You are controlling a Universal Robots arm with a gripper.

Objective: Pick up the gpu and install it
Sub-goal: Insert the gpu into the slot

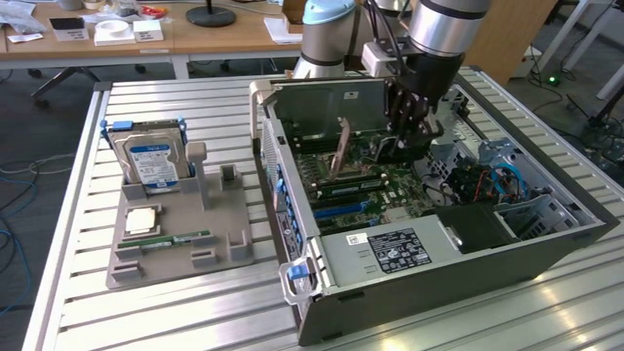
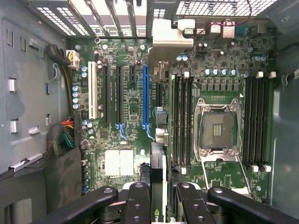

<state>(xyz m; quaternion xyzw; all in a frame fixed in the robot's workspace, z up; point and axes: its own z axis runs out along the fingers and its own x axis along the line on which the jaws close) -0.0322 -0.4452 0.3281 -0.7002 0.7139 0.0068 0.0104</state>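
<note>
The computer case (image 1: 458,241) lies on its side on the slatted metal table (image 1: 146,322), its open side facing up. The arm reaches down into the case from above, and the gripper (image 1: 402,145) sits inside the opening, over the part of the motherboard (image 2: 131,116) farthest from the case's rear wall.

The gripper is clenched on the gpu (image 2: 159,168). In the wrist view the dark card is seen edge-on, pinched between the black fingers (image 2: 138,200), with a green logo on the part closest to the camera. Its silvery metal bracket (image 2: 170,32) points toward the slotted rear wall of the case. The card stands upright on edge over the motherboard, just beside the long blue slot (image 2: 145,93) and between that slot and the nearer bank of memory slots (image 2: 182,121). Whether its lower edge touches the board or a slot cannot be told.

Deeper inside the case, past those memory slots, the square processor socket (image 2: 217,128) lies bare in its metal frame.

Outside the case, on the exterior view's left, a grey holder tray (image 1: 229,248) rests on the table. A silver hard drive (image 1: 151,157) with a blue label stands upright at the tray's far end, and a small green memory stick (image 1: 166,241) lies flat nearer its front.
</note>
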